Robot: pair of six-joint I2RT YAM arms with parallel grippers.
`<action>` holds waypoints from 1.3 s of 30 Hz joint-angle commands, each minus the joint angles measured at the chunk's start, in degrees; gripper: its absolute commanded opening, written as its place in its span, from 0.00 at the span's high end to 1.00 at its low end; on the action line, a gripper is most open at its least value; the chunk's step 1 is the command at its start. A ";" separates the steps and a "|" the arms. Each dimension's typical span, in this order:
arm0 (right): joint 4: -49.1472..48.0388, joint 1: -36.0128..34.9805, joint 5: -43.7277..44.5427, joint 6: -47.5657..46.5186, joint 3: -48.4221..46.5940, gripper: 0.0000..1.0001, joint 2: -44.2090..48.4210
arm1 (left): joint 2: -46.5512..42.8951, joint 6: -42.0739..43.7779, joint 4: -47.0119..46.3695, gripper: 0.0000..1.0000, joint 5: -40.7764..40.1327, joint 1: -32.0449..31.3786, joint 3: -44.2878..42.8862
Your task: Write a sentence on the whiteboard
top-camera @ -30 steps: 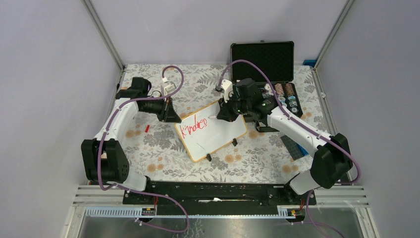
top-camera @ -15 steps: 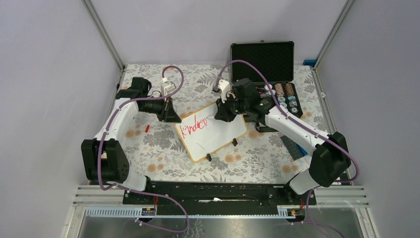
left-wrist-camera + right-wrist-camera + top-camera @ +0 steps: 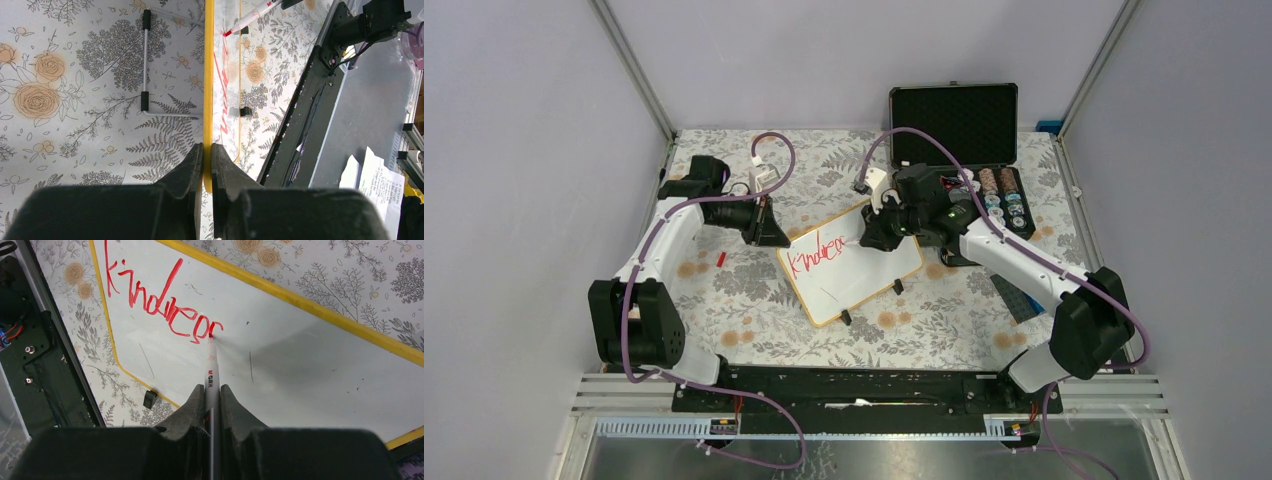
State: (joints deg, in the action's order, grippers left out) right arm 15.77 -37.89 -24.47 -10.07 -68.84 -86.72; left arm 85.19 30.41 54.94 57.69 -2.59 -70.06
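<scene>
Since the earlier frame, the right gripper has been carried slightly to the right along the line of writing. The red handwritten lettering has been lengthened by one more stroke. No shift is noted in the left arm or the board.

The small rectangular white board with a thin yellow-wood rim stands on its small black feet on the floral-patterned table cover. It is set near the middle of the table and turned at an angle to the table edges.

At the far-left rim of the board, the left gripper is closed, with the rim pinched between its fingers. This hold is judged to steady the board against pen pressure.

Further right, the right gripper is closed on the white-barrelled red marker. The barrel is clamped between the fingers and the tip projects ahead, touching the board at the end of the last letter. The writing point is thus kept in the wrist camera's view.

About "kindnes" can be read. The first word is judged unfinished, and a second line is not yet begun.

At the far right, the open black foam-lined case is not involved.
</scene>
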 commanded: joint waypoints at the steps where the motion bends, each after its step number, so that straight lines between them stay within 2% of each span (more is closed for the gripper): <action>1: -1.32 0.02 3.02 -1.48 0.80 1.00 2.08 | 1.47 1.57 2.26 1.00 -0.56 -1.84 0.45; 17: -0.40 0.85 1.35 -1.54 2.65 1.00 2.11 | 1.39 1.42 2.26 1.00 -0.73 -1.98 0.34; 26: -0.45 -1.86 -0.56 -0.73 1.83 1.00 1.20 | 1.81 1.40 2.23 1.00 -0.69 -2.07 0.03; 35: 2.21 -1.96 -9.89 -0.08 -1.41 1.00 4.01 | 1.71 1.23 2.28 1.00 -0.53 -2.07 -0.15; 39: 2.81 -2.24 -12.15 -1.18 1.09 1.00 5.09 | 1.85 0.88 2.28 0.93 -0.54 -2.07 -0.26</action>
State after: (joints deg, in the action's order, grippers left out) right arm 17.80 -39.46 -31.79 -10.44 -67.44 -84.73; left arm 85.30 30.37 55.35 57.74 -2.76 -70.39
